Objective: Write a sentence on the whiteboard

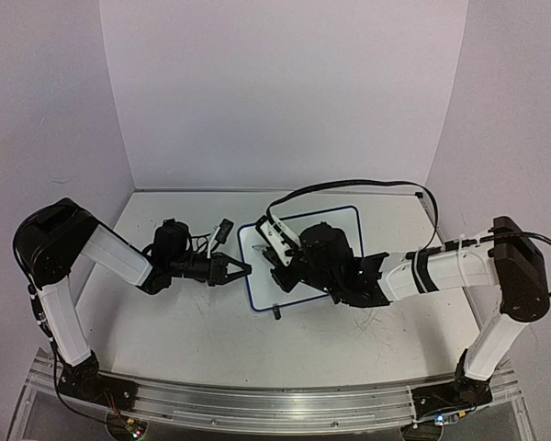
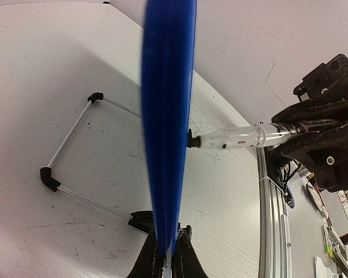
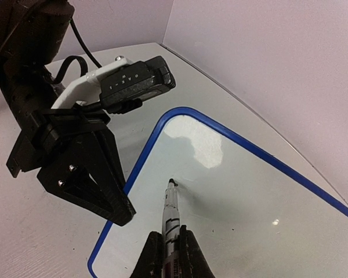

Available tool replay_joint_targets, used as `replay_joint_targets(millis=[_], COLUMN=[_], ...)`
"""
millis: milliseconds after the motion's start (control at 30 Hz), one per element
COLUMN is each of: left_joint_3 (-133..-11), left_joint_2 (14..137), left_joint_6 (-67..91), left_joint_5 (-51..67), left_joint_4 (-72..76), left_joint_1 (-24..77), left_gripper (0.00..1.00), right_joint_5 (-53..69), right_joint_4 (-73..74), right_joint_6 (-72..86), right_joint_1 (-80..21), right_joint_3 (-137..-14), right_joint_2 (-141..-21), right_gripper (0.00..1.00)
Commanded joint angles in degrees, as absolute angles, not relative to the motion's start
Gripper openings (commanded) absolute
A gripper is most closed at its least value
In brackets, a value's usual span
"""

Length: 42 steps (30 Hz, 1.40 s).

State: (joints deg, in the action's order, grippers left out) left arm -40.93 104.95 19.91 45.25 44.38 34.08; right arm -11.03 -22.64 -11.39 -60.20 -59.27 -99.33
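Currently the whiteboard (image 1: 347,223) sits near the middle of the table (image 1: 184,322), between the 2 arms, with its dark-blue rim clear in the top view. The left end effector (image 1: 240,269) is clenched on the board's left edge. Its own wrist view shows the blue rim edge-on, pinched between the 2 fingers (image 2: 144,265) at the bottom of the frame. On the side of the board away from the marker, the wire stand (image 2: 71,134) rests on the table, with black caps at its corners. The right end effector (image 3: 170,248) reaches in from the right over the board and is grasping a marker (image 3: 171,211), the pale barrel clamped between both fingers. The marker's dark tip touches the white writing face toward the far-left corner, just inside the rim and near the left end effector. At the board's near edge, 1 black clip foot (image 1: 277,312) sticks out.
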Motion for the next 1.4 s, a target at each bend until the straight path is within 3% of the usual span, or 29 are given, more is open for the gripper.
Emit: replay_joint_targets(millis=[0, 1367], left_joint_3=[-41.58, -41.56], left_joint_2=[104.59, 104.39], left_joint_6=[18.28, 18.1], left_joint_5=[41.4, 41.26], left_joint_4=[38.59, 38.01], left_joint_1=[33.93, 33.93], left_gripper=[0.0, 0.0], right_joint_5=[-11.53, -9.93], right_joint_4=[-20.87, -21.32], right_joint_6=[-10.01, -7.49], right_joint_1=[-60.23, -62.33], right_joint_3=[-58.81, -56.39], right_joint_2=[-98.86, -96.88], right_gripper=[0.0, 0.0])
